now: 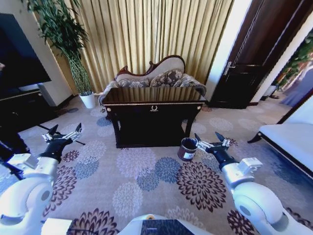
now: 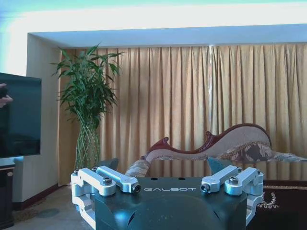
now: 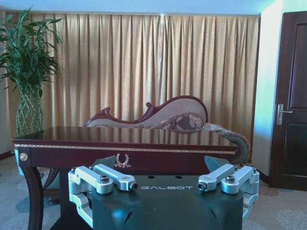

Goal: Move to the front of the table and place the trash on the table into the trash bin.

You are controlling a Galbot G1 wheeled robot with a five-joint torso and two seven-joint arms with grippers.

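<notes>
We face the dark console table (image 1: 153,108) from across the floral carpet (image 1: 146,171); sofa (image 1: 156,77) behind it. Trash bin (image 1: 187,149) stands by its right front leg. Left gripper (image 1: 62,134) and right gripper (image 1: 213,141) hover low, fingers spread, empty.

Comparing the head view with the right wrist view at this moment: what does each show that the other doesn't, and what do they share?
Head view alone: the trash bin on the carpet by the table's right front leg, and both open claws, left claw and right claw, held low over the floor. Right wrist view alone: the top edge of the curtains. Shared: the table, sofa, curtains.
</notes>
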